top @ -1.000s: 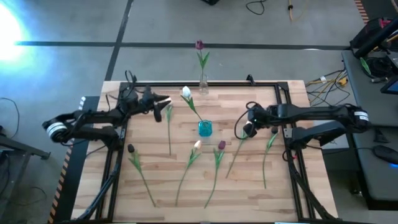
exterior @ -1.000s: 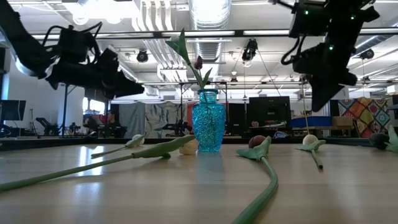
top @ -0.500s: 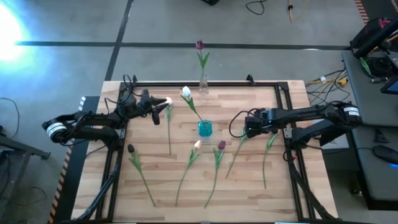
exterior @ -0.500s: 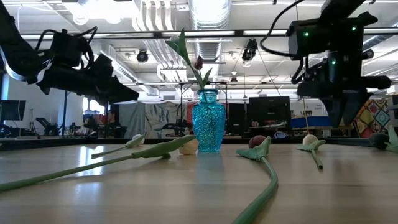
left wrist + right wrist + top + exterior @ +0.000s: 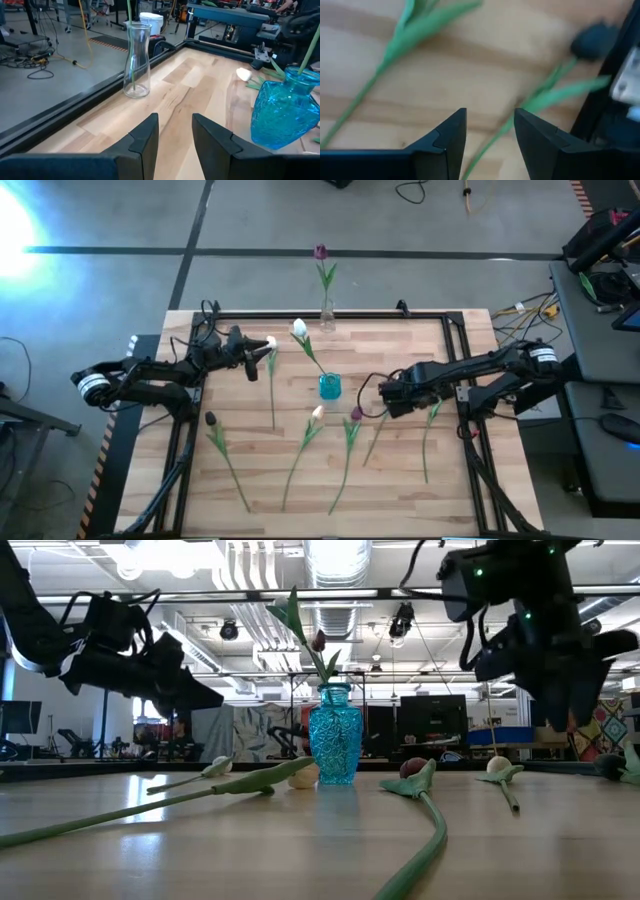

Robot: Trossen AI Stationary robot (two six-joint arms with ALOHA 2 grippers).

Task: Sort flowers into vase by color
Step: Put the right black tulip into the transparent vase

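- flowers (image 5: pixel 300 448) – high view: several lie flat on the table (image 5: pixel 250 380); one white stands in the blue vase (image 5: pixel 329 387), one maroon in the clear vase (image 5: pixel 326 315).
- low view: both arms hang above the table.
- left wrist: left gripper (image 5: pixel 173 131) open, empty.
- right wrist: right gripper (image 5: pixel 489 131) open over a green stem – empty.

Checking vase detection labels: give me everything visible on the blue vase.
The blue vase is translucent turquoise glass with a faceted, patterned body, a narrow neck and a flared rim. It stands upright near the middle of the wooden table. It holds one white tulip, whose green stem leans out of the mouth toward the table's far left. In the low view a pale flower head lies on the table beside its base; whether they touch cannot be told. Neither gripper touches it.
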